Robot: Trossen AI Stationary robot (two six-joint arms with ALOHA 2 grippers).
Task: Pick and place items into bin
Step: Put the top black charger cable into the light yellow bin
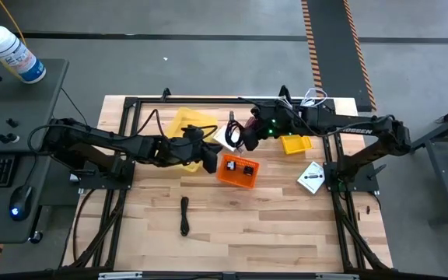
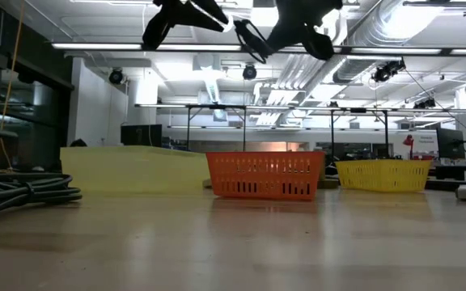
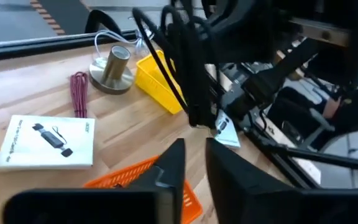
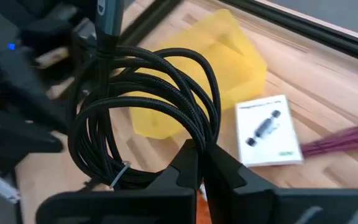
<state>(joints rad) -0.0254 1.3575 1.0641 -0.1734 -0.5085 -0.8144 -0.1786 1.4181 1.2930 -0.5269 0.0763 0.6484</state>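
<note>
right wrist view is showing the right gripper [image 4: 199, 163] clenched on a coiled black cable [image 4: 145, 115], its fingers pinching the loops where they bunch together, so the coil is hanging free above the table, apparently for carrying to a bin. in the high view that gripper [image 1: 247, 138] is sitting at upper centre of the frame, just above the orange bin [image 1: 238, 170], which is probably why the arm is reaching so far toward the middle. the left gripper [image 1: 206, 148] is hovering just left of the orange bin, holding nothing; its fingers [image 3: 173, 163] are standing slightly apart in the left wrist view, as if just letting go. further out, a second black cable [image 1: 184, 215] is lying loose at lower centre, a white card [image 1: 311, 178] is resting at right, and a yellow bin [image 1: 295, 144] is sitting right of the raised coil. i judge the coil is about to be passed to the left gripper.
</note>
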